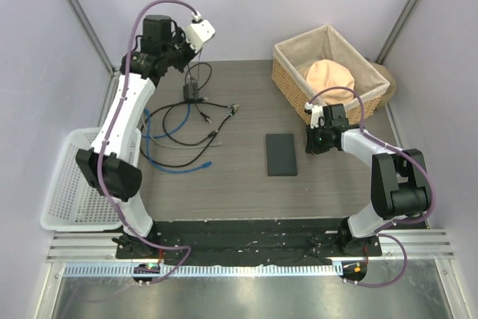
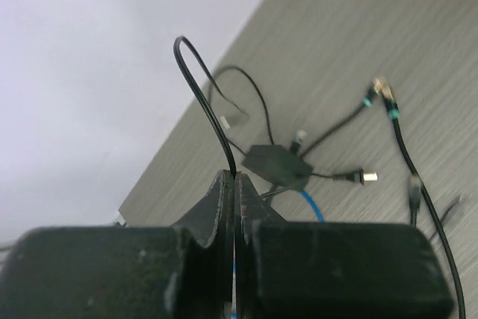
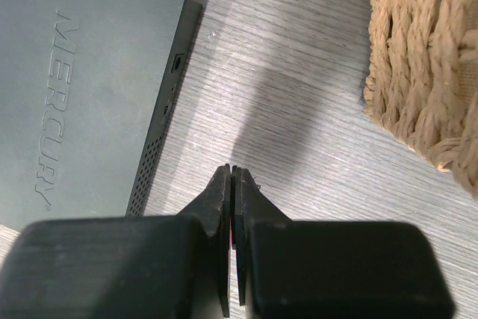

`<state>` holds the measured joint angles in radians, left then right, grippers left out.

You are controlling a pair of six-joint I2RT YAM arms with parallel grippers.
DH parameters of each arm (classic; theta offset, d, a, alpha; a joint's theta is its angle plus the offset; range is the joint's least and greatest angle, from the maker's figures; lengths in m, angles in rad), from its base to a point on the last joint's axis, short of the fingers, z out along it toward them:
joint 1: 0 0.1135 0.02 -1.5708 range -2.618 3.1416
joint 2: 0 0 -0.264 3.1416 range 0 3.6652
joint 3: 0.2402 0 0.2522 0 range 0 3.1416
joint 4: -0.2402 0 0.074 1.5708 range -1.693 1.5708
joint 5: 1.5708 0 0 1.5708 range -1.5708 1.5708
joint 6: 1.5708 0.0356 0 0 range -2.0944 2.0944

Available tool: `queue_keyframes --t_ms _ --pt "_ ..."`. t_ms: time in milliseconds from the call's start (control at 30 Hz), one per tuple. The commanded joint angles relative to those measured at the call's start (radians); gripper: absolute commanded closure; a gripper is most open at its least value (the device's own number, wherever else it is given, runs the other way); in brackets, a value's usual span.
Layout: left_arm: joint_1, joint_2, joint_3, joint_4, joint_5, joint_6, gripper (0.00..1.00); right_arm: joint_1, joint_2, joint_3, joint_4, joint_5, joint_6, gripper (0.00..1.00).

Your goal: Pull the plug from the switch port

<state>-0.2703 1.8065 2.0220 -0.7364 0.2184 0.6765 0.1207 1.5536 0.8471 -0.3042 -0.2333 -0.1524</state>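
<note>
I am holding the black cable (image 2: 196,80) clamped in my left tool (image 2: 234,178) at far left, away from the switch (image 1: 281,154). My right tool (image 3: 232,173), pressed together and empty, is hovering just right of it, ready to steady it.

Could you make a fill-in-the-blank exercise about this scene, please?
1. The left gripper is shut on a thin cable whose colour is ____.
2. The word printed on the switch is ____.
3. One loose cable on the table is not black but ____.
4. The right gripper is between the switch and a wicker ____.
Missing: black; MERCURY; blue; basket.
</note>
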Motion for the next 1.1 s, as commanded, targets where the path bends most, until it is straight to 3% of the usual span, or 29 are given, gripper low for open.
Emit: queue_keyframes --t_ms 0,133,300,333,400,533,567,700,733,1000,1067 --pt "-0.006 -0.11 -0.104 0.155 -0.053 -0.143 1.0 -0.018 -0.029 0.02 0.04 0.014 0.016 0.99" --pt "0.003 -0.06 -0.25 0.227 -0.188 -0.201 1.0 -0.018 -0.018 0.027 0.042 0.011 0.014 0.99" --pt "0.055 0.166 -0.036 0.109 -0.194 -0.389 1.0 -0.019 -0.029 0.046 0.04 0.011 0.016 0.99" --pt "0.059 0.191 -0.005 0.108 -0.194 -0.406 0.91 -0.019 -0.033 0.046 0.04 0.008 0.016 0.99" --pt "0.057 0.224 0.071 0.103 -0.179 -0.44 0.51 -0.018 -0.053 0.043 0.039 -0.009 0.016 0.99" --pt "0.033 0.169 0.054 0.149 -0.16 -0.477 0.22 -0.019 -0.092 0.04 0.036 -0.047 0.023 0.91" --pt "0.025 0.147 0.014 0.17 -0.162 -0.486 0.01 -0.019 -0.096 0.043 0.034 -0.057 0.031 0.89" --pt "-0.001 0.027 -0.115 0.213 -0.154 -0.54 0.0 -0.019 -0.102 0.084 -0.001 -0.098 0.073 0.65" --pt "-0.013 -0.02 -0.138 0.216 -0.159 -0.56 0.0 -0.016 -0.09 0.124 -0.018 -0.11 0.076 0.53" --pt "-0.05 -0.159 -0.359 0.229 -0.163 -0.63 0.0 -0.012 0.034 0.409 -0.265 -0.164 -0.013 0.25" --pt "-0.059 -0.177 -0.413 0.235 -0.146 -0.637 0.0 0.011 0.095 0.509 -0.311 -0.082 0.025 0.21"
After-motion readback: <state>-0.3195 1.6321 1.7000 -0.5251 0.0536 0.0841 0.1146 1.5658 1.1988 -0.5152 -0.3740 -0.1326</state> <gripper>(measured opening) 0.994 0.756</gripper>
